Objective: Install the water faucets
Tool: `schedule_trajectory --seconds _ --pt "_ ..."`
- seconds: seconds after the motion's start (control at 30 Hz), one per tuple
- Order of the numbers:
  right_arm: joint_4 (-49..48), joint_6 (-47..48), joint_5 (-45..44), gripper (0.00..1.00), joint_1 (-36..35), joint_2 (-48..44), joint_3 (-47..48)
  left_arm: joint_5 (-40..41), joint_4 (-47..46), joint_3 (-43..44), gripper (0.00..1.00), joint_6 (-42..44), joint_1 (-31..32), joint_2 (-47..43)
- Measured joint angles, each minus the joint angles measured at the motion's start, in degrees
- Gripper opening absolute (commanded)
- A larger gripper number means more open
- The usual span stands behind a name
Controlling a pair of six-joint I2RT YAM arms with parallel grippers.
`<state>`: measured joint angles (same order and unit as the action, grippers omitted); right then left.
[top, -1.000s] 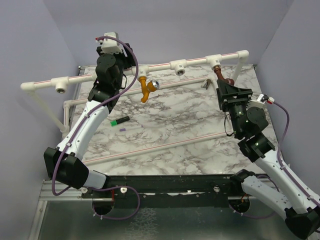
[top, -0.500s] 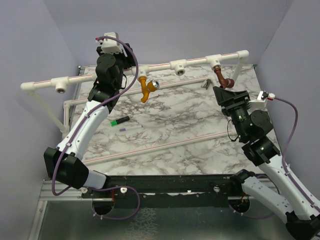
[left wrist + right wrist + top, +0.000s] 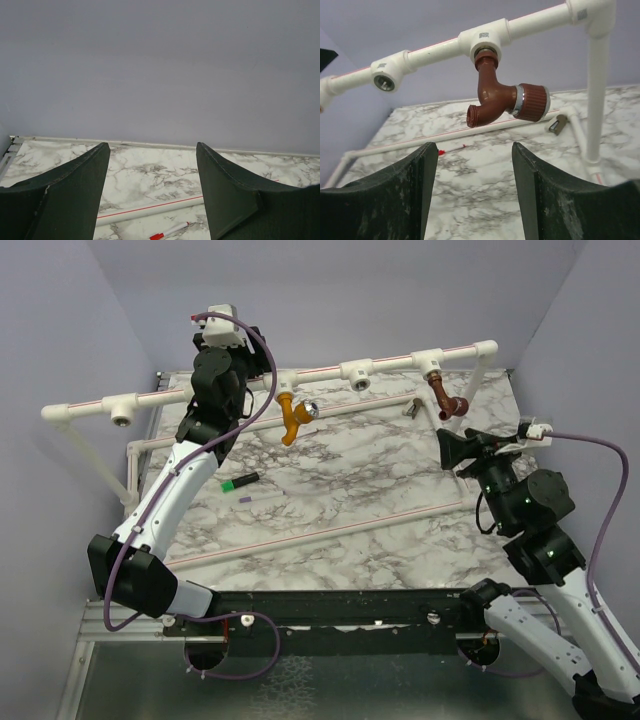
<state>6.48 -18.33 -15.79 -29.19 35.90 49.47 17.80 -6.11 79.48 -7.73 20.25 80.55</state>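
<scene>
The reddish-brown faucet [image 3: 505, 100] hangs from the right-hand white T-fitting [image 3: 487, 40] of the far pipe rail [image 3: 390, 362]. It is just beyond the right gripper [image 3: 474, 147], whose jaws stand apart with nothing between them. The left gripper [image 3: 152, 147], raised at the far left, is likewise spread and empty. The orange-yellow faucet [image 3: 293, 417] hangs from the same rail, left of centre, above the marble table [image 3: 350, 500].

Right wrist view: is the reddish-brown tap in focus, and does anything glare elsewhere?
Right wrist view: the dark reddish-brown curved plastic tap is sharp, evenly lit. Top view: even light, one glint on the silver knob of the orange-yellow tap. Left wrist view: no glare, plain lilac wall.
</scene>
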Motion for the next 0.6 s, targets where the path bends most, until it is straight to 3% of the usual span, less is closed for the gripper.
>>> schedule_trajectory --seconds 0.3,0.6 --pt "-4.28 27.45 -1.38 0.72 0.00 -4.35 -3.80 -0.04 0.00 -0.02 0.72 0.00 0.00 0.00" --pt "-11.67 48.35 3.34 0.75 0.00 0.81 -6.54 -0.22 -0.02 -0.07 0.72 0.00 0.00 0.00"
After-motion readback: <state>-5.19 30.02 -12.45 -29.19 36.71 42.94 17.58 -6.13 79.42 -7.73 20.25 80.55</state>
